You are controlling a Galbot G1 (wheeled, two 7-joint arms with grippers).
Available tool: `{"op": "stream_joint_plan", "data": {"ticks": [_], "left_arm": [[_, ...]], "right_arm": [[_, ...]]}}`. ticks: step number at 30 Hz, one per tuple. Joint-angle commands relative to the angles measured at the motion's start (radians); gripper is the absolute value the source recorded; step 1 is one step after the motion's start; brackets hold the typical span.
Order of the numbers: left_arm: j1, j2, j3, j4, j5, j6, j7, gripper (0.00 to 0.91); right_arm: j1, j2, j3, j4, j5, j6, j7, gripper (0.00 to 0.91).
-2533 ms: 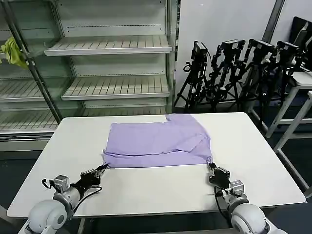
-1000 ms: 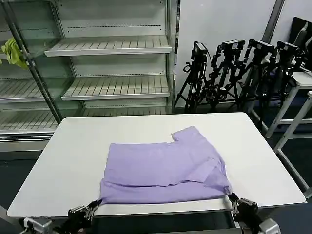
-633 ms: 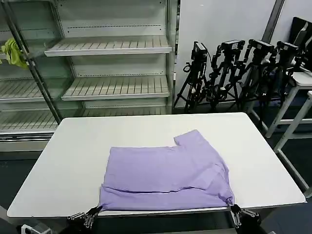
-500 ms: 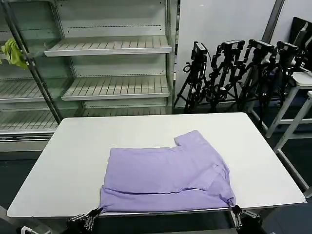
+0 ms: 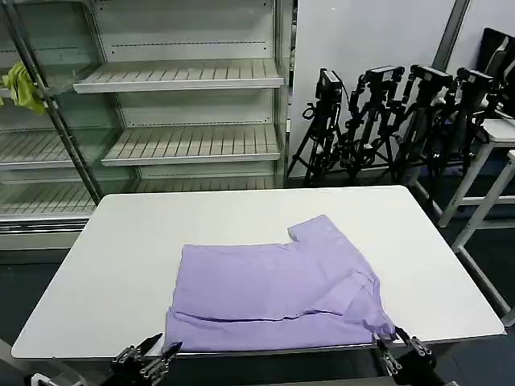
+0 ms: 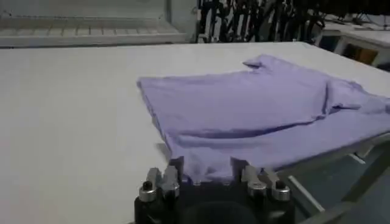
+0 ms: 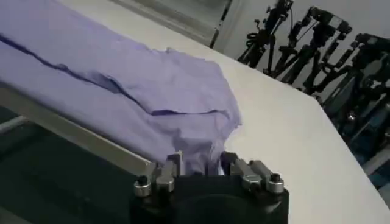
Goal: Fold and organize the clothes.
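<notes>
The clothes are one lavender T-shirt (image 5: pixel 273 289), folded into a wide band at the near edge of the white table (image 5: pixel 121 241), one sleeve pointing to the far side. My left gripper (image 5: pixel 161 347) hangs just off the table edge at the shirt's near left corner, open, with the hem lying loose between its fingers (image 6: pixel 177 167). At the near right corner my right gripper (image 5: pixel 394 344) is likewise open, a bunched tip of fabric (image 7: pixel 198 152) between its spread fingers. The shirt (image 6: pixel 256 109) lies mostly flat, with creases near the right corner (image 7: pixel 122 79).
A metal shelf rack (image 5: pixel 185 80) stands behind the table, with a yellow-green cloth (image 5: pixel 22 87) hanging at its far left. Camera tripods (image 5: pixel 394 112) cluster at the back right. Another table (image 5: pixel 499 137) stands at the right edge.
Both grippers dragged the shirt by its near corners toward the table's front edge. In the last half second both let go and now stand open at those corners.
</notes>
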Motion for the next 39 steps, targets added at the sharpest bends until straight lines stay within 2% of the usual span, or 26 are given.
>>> {"op": "stream_joint_plan", "data": {"ticks": [1,5,9,14,15,18,21,24,26,28,35,39], "left_arm": [[-0.031,-0.003,-0.034,-0.02,-0.015,0.004,-0.003,0.907],[-0.101,-0.003,-0.064,-0.019,-0.021,0.0,0.001,0.907],[-0.283,-0.012,-0.068,0.031,-0.04,-0.002,0.01,0.907],[-0.456,-0.031,-0.021,0.152,-0.05,0.001,0.025,0.907],[-0.482,-0.026,-0.007,0.185,-0.057,0.003,0.025,0.907],[-0.555,0.002,0.037,0.265,-0.063,0.005,0.033,0.907],[-0.637,0.024,0.096,0.345,-0.073,0.016,0.036,0.907],[-0.719,0.035,0.157,0.41,-0.076,0.02,0.037,0.907],[-0.775,0.039,0.2,0.444,-0.076,0.027,0.042,0.907],[-0.808,0.041,0.22,0.465,-0.074,0.032,0.052,0.907],[-0.908,0.044,0.293,0.567,-0.071,0.009,0.132,0.907],[-0.942,0.041,0.329,0.593,-0.076,0.017,0.135,0.907]], "right_arm": [[-0.004,0.001,0.033,0.024,0.005,0.001,0.017,0.907],[0.047,0.002,0.069,0.037,0.059,-0.001,0.021,0.907],[0.242,0.016,0.052,0.007,0.129,-0.007,0.004,0.907],[0.515,0.033,-0.018,-0.101,0.18,-0.035,-0.073,0.907],[0.574,0.031,-0.034,-0.145,0.187,-0.039,-0.109,0.907],[0.73,0.02,-0.121,-0.231,0.19,-0.046,-0.154,0.907],[0.935,0.023,-0.285,-0.359,0.204,-0.055,-0.185,0.907],[1.131,0.052,-0.425,-0.461,0.217,-0.065,-0.205,0.907],[1.291,0.101,-0.528,-0.547,0.231,-0.072,-0.214,0.907],[1.379,0.143,-0.607,-0.609,0.256,-0.084,-0.231,0.907],[1.596,0.337,-0.751,-0.843,0.331,-0.097,-0.291,0.907],[1.673,0.406,-0.801,-0.934,0.338,-0.117,-0.32,0.907]]}}
